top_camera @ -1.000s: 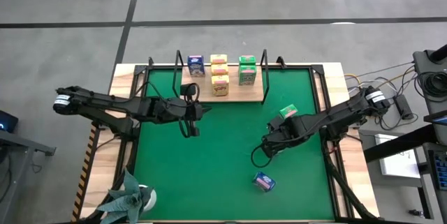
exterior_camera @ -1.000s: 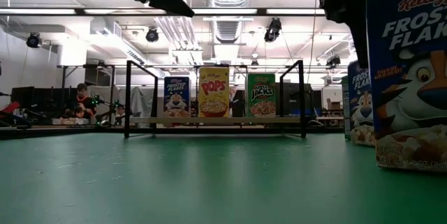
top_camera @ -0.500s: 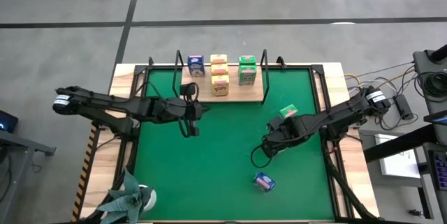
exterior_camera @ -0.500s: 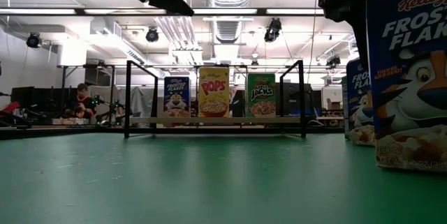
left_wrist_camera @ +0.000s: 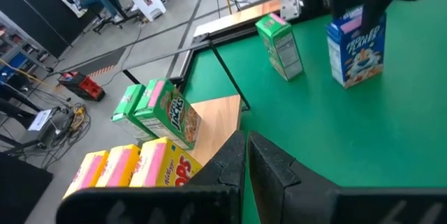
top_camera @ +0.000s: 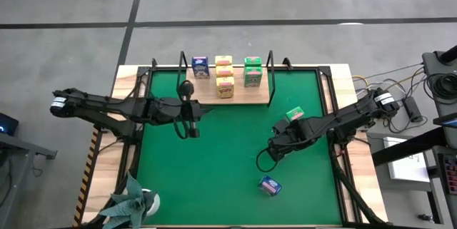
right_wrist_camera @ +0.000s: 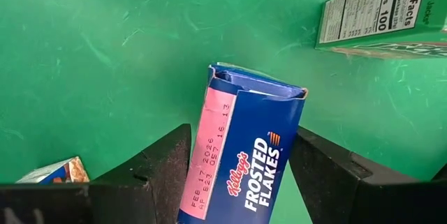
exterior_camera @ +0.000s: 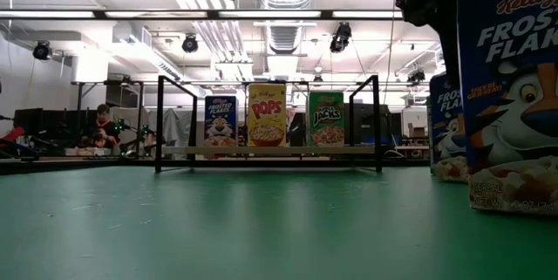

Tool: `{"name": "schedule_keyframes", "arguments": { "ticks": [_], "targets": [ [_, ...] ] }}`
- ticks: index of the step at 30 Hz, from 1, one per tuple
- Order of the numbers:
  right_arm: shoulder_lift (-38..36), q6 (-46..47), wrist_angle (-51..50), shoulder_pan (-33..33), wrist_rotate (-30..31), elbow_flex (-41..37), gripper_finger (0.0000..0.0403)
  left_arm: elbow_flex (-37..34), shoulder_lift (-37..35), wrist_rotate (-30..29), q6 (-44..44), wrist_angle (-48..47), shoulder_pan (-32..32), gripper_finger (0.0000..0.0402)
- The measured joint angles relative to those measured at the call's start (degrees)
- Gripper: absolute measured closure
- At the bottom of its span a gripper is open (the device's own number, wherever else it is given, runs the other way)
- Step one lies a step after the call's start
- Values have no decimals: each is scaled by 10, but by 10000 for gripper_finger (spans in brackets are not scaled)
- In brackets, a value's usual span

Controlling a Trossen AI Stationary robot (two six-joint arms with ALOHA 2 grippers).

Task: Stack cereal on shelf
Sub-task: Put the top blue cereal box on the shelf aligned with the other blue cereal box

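A blue cereal box (right_wrist_camera: 244, 154) stands upright on the green mat right of centre, with my right gripper (right_wrist_camera: 241, 147) part open around it from above (top_camera: 275, 147). A green box (top_camera: 294, 114) stands just beyond it, and another blue box (top_camera: 269, 185) stands nearer the front edge. The shelf (top_camera: 246, 95) at the mat's far edge carries one blue box (top_camera: 200, 65), three yellow (top_camera: 225, 75) and two green (top_camera: 252, 72). My left gripper (top_camera: 191, 120) hovers shut and empty above the mat, near the shelf's left end. My right gripper has the blue cereal box between its two fingers, which are beside two opposite faces at the top end (right_wrist_camera: 199, 154). The fingers come from above, pointing down. The box stays upright, its bottom (exterior_camera: 449, 175) on the mat.
Black wire uprights (exterior_camera: 159, 123) stand at the shelf's ends. The near blue box (exterior_camera: 510, 97) is close to the low camera. A potted plant (top_camera: 132, 200) sits at the front left corner. Bare mat lies across the middle and left (top_camera: 207, 179).
My left gripper, still shut, has risen and drawn back a little toward the table's left edge, away from the shelf. My right gripper has stayed over the blue box.
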Motion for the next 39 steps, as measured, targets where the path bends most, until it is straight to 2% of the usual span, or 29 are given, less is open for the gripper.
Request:
{"name": "schedule_keyframes", "arguments": {
  "ticks": [23, 33, 39],
  "targets": [
    [0, 2, 14, 0, 3, -9, 184, -1, -7, 0, -8, -2, 0, 400],
    [0, 0, 20, 0, 3, -9, 232, -1, -7, 1, -8, -2, 0, 400],
    [-2, -15, 22, 0, 3, -9, 238, -1, -9, 1, -8, -2, 0, 400]
  ]
}}
